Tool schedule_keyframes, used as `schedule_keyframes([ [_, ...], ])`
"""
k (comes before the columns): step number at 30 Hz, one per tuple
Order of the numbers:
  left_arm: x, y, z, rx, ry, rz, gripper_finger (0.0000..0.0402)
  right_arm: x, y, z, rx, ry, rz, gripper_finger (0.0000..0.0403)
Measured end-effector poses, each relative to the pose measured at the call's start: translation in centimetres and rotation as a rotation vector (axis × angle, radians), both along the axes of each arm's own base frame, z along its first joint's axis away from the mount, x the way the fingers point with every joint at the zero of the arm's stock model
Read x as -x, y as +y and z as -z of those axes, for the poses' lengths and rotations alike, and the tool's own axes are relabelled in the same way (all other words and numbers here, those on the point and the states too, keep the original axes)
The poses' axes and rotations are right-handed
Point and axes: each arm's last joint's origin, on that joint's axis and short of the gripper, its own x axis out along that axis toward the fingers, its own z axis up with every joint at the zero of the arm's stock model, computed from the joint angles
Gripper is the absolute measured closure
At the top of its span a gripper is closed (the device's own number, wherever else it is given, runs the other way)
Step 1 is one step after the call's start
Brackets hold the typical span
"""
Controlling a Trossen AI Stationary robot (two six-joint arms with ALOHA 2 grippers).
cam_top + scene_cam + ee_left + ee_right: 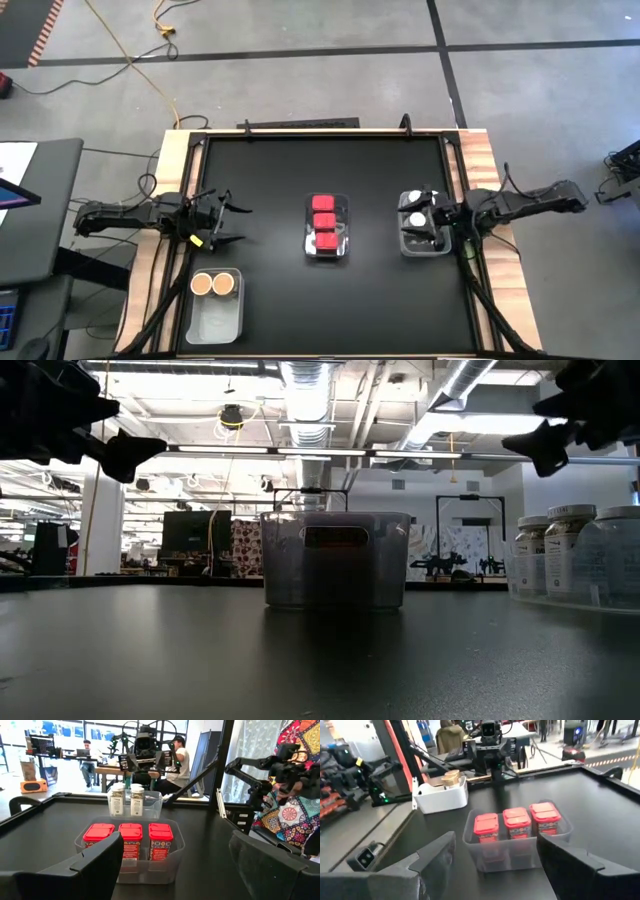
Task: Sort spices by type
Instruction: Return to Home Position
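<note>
1. Left hand (235, 224): at the left edge of the tabletop (270, 170), spread wide, empty.
2. Brown jars (203, 285): two, side by side in the front-left bin (214, 320), at the end nearer the left hand. Probably light and rigid. The round tops look slick, so pinch the body under the cap.
3. Red cans (324, 222): three in a row, with small gaps between them, in the middle bin (347, 235). The flat sides should grip well, but only the faces toward the bin walls are free, so come from above.
4. White jars (414, 218): at least three show in the right bin (425, 250). They may be glass, so squeeze gently.
5. Right hand (436, 215): over that bin's whole width, wide, empty. It covers part of the bin, but the low view shows a third jar.
6. Low view: the middle bin's contents are too dark to read, and both hands are cut off at the top corners.
</note>
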Motion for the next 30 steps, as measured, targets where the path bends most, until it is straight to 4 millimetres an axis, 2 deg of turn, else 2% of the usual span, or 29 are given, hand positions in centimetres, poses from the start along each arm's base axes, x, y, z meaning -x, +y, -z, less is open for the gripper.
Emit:
schedule_keyframes([
  [10,0.0,0.0,0.0,0.0,0.0,0.0,0.0056,1.5,-0.8,2.3,0.039,-0.112,0.009,0.0097],
  [30,0.0,0.0,0.0,0.0,0.001,-0.001,0.0056,1.5,-1.2,3.6,0.117,0.0,-0.026,0.0097],
])
